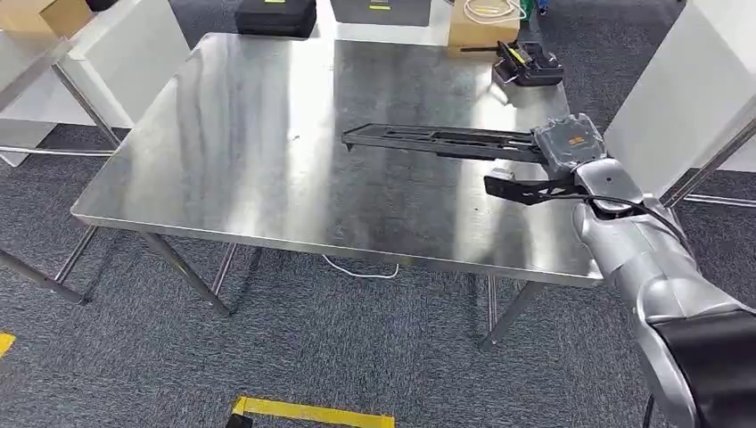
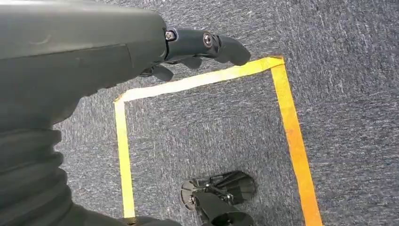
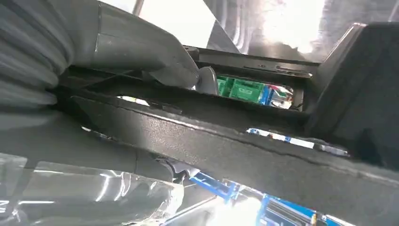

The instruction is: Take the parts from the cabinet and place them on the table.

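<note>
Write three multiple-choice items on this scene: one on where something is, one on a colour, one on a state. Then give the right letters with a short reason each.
1. Where is the long black part?
A. Over the steel table, in the right hand
B. On the carpet under the table
C. Inside the cardboard box

2. What colour is the tape on the carpet beneath the left hand?
A. Blue
B. Yellow
C. White

3. What is the left hand doing?
A. Gripping the black part
B. Pressing on the table
C. Holding nothing, above the floor

Answers:
1. A: the head view shows the right hand gripping one end of the part, which reaches out over the steel table.
2. B: the left wrist view shows yellow strips forming a marked box on the grey carpet.
3. C: the left wrist view shows nothing in its fingers, with carpet below.
</note>
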Action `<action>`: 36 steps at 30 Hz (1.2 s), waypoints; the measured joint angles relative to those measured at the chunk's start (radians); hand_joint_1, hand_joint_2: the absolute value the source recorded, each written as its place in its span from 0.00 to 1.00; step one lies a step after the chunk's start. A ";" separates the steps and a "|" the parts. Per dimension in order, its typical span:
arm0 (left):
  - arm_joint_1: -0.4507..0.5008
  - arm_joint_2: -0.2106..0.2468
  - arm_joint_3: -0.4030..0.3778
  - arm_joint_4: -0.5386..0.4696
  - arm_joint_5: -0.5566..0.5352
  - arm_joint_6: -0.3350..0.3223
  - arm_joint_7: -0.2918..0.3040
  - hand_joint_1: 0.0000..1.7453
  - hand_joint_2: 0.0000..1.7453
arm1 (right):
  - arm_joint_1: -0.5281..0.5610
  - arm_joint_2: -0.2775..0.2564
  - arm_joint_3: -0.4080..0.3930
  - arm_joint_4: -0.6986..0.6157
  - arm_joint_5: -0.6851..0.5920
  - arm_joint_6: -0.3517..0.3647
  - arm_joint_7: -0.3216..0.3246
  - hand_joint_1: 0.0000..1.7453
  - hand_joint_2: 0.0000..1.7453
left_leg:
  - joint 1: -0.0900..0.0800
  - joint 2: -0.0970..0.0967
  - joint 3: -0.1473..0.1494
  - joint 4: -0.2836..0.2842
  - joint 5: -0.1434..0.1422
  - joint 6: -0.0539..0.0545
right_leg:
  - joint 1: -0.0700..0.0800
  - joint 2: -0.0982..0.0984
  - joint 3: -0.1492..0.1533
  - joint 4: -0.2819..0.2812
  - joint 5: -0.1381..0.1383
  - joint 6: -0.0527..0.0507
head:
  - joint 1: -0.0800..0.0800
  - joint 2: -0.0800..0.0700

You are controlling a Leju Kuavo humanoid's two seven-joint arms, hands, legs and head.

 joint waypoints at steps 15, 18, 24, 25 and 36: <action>0.000 0.002 0.000 0.000 0.008 -0.002 0.003 0.00 1.00 | 0.006 0.034 0.007 0.000 0.014 -0.010 -0.010 1.00 1.00 | -0.016 -0.004 -0.009 0.000 -0.014 0.025 | -0.011 -0.001 0.009 0.011 0.020 0.019 | -0.001 0.000; 0.000 0.001 0.000 0.000 0.008 -0.001 0.002 0.00 1.00 | 0.004 0.029 0.010 -0.001 0.015 -0.012 -0.010 1.00 1.00 | -0.009 0.003 0.024 -0.018 -0.004 0.041 | -0.003 -0.005 -0.008 0.037 -0.013 0.019 | 0.002 0.000; 0.003 -0.001 0.001 0.000 0.008 0.001 -0.001 0.00 1.00 | 0.014 0.023 0.017 0.000 0.018 -0.012 -0.010 1.00 1.00 | -0.001 0.002 0.030 -0.016 -0.012 0.034 | -0.016 -0.005 -0.116 0.228 -0.081 0.037 | 0.005 0.000; 0.002 -0.002 0.001 0.000 0.008 0.001 -0.001 0.00 1.00 | 0.014 0.022 0.018 0.000 0.018 -0.012 -0.010 1.00 1.00 | 0.005 0.002 0.035 -0.015 -0.016 0.027 | -0.022 -0.008 -0.073 0.133 -0.039 0.050 | 0.003 0.000; 0.001 0.001 0.001 0.000 0.008 0.003 -0.002 0.00 1.00 | 0.018 0.022 0.024 -0.001 0.020 -0.012 -0.010 1.00 1.00 | 0.008 -0.004 -0.120 0.266 -0.133 -0.024 | -0.010 -0.002 0.016 -0.006 -0.011 -0.028 | -0.005 0.000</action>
